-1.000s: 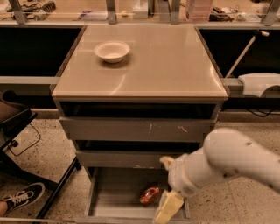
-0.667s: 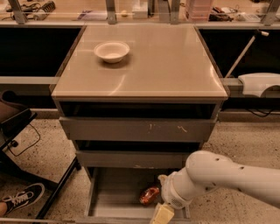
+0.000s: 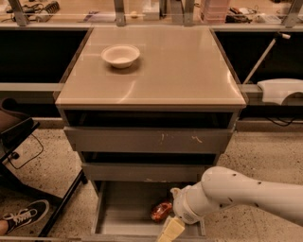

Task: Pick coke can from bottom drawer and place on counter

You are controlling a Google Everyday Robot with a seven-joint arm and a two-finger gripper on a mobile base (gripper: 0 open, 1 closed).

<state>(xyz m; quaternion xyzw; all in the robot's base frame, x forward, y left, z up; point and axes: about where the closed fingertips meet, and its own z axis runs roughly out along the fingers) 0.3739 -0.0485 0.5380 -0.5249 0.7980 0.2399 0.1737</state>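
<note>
The coke can [image 3: 161,211] lies on its side, red and shiny, on the floor of the open bottom drawer [image 3: 123,217], towards its right side. My white arm reaches in from the right, and the gripper [image 3: 170,230] hangs over the drawer's front right part, just right of and below the can; only a pale yellowish finger shows at the frame's bottom edge. The counter [image 3: 180,71], a glossy tan top of the grey cabinet, carries a white bowl [image 3: 120,56] at its back left.
A grey drawer with white scratches [image 3: 151,140] sits above the open one. A black chair [image 3: 19,142] and a person's sneaker [image 3: 23,217] are at the left. A long cluttered desk [image 3: 151,12] runs behind the cabinet. A white object [image 3: 281,90] lies at the right.
My arm has dropped lower, bringing the gripper down over the bottom drawer next to the can. The can has not moved.
</note>
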